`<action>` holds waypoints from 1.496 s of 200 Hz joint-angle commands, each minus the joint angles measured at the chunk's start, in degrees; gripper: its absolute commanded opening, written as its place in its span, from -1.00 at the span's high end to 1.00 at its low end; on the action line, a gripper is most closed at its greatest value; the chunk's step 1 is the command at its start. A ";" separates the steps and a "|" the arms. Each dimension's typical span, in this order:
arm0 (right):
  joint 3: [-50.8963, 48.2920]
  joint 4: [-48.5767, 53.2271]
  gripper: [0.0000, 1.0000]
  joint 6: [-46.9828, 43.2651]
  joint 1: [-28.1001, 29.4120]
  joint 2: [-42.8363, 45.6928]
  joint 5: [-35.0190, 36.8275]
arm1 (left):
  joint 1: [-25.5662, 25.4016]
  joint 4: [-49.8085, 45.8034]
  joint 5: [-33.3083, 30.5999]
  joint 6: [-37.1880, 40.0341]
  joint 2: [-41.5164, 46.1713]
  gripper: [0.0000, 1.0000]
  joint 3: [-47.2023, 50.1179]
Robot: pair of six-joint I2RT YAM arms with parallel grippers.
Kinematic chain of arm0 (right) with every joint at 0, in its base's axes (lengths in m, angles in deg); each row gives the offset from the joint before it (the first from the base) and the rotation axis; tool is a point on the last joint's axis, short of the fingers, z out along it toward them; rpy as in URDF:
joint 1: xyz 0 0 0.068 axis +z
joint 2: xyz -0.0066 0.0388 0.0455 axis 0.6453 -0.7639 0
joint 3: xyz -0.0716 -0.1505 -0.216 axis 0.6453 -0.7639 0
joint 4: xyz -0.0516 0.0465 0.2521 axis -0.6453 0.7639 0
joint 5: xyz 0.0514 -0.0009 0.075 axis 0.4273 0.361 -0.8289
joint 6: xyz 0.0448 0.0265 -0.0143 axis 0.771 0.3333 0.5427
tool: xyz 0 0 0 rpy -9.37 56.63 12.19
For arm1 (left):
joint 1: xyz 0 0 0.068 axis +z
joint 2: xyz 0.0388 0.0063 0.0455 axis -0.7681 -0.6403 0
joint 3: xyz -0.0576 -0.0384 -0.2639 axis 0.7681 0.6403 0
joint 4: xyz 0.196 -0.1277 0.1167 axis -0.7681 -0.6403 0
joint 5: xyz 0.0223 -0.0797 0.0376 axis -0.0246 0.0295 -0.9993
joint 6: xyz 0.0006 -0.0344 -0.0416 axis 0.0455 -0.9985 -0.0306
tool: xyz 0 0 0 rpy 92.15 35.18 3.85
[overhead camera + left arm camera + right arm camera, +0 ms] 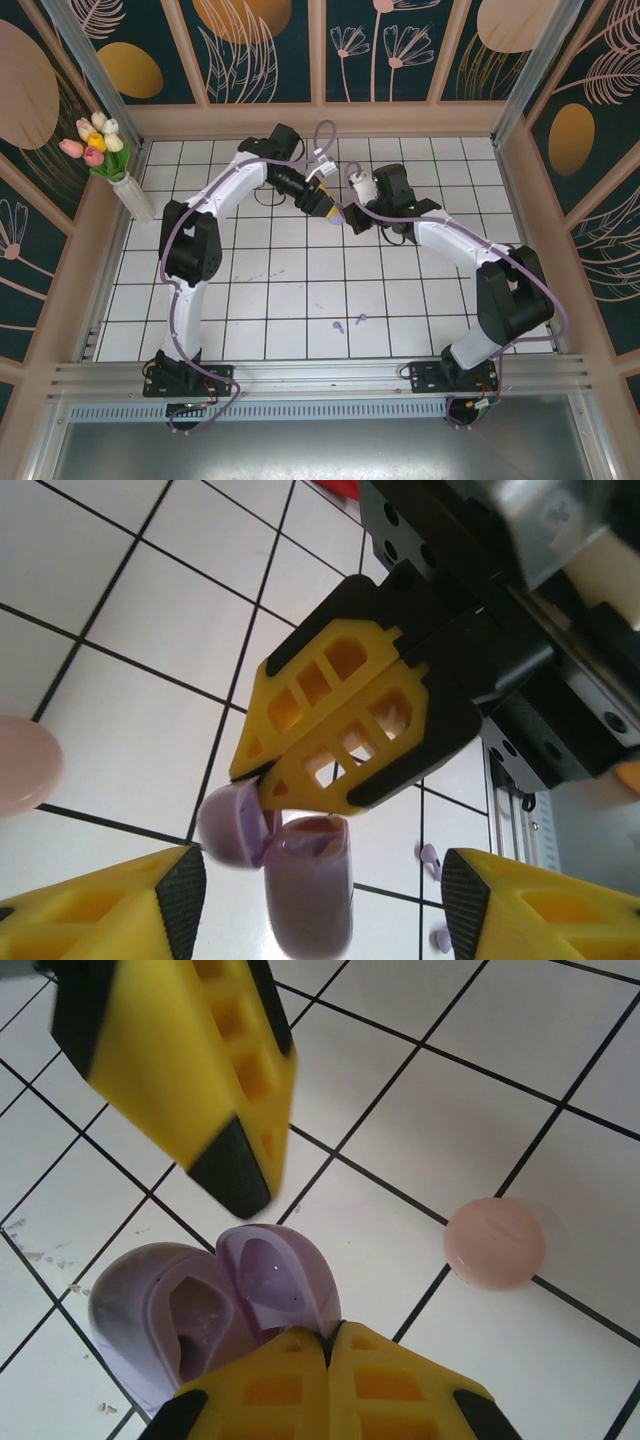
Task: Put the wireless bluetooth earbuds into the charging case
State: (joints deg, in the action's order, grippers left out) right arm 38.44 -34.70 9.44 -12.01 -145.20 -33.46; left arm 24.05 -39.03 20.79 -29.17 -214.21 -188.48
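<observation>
The lilac charging case [310, 885] hangs above the tiles with its lid [235, 825] swung open. My right gripper [328, 1335] is shut on the edge of that lid [275, 1280]; the case's hollow body [165, 1320] shows to its left. My left gripper [320, 890] stands open, one finger on either side of the case body without touching it. The two grippers meet at mid-table, left gripper [328, 210] against right gripper [352, 218]. Two lilac earbuds [338, 325] [361, 319] lie on the tiles nearer the arm bases, and the earbuds [430, 855] also show beyond the case.
A shut pink round case [495, 1243] lies on the tiles close by, also at the left edge as pink case [20, 765]. A white vase of tulips [130, 195] stands at the far left. Wooden walls ring the tiled table [280, 290].
</observation>
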 commanded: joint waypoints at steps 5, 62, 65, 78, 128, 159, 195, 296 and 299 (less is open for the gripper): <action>2.57 0.86 1.00 -1.70 1.04 -0.91 0.76 | -0.66 -2.15 0.87 1.81 -1.88 -0.24 0.51; 2.58 0.63 1.00 -1.65 1.22 -1.01 0.94 | -0.93 -2.44 1.00 2.30 -2.81 -0.06 1.12; 2.58 0.61 1.00 -1.65 1.18 -1.02 0.93 | -0.94 -2.45 1.00 2.37 -2.85 -0.04 1.12; 2.49 0.54 1.00 -1.64 1.17 -1.04 1.11 | -0.92 -2.58 1.17 2.64 -2.79 0.01 1.14; 2.49 0.52 1.00 -1.78 1.08 -1.26 1.55 | -0.94 -4.41 2.14 4.37 -3.21 0.13 0.94; 2.54 0.35 1.00 -1.82 1.00 -1.28 1.60 | -0.91 -5.09 2.34 4.96 -3.19 0.00 0.94; 2.55 0.31 1.00 -1.89 0.93 -1.36 1.62 | -0.88 -5.27 2.98 5.29 -2.94 -0.12 1.03; 2.05 -0.09 1.00 -1.62 0.83 -0.93 1.39 | -0.94 -3.81 3.81 4.09 -3.47 0.04 1.11; 2.05 -0.05 1.00 -1.63 0.82 -0.93 1.38 | -0.94 -3.66 3.86 4.00 -3.47 0.03 1.12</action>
State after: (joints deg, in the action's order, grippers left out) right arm 39.21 -33.43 8.26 -11.18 -145.86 -31.97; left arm 23.68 -42.33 21.49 -25.69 -216.66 -187.80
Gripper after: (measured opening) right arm 0.053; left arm 0.478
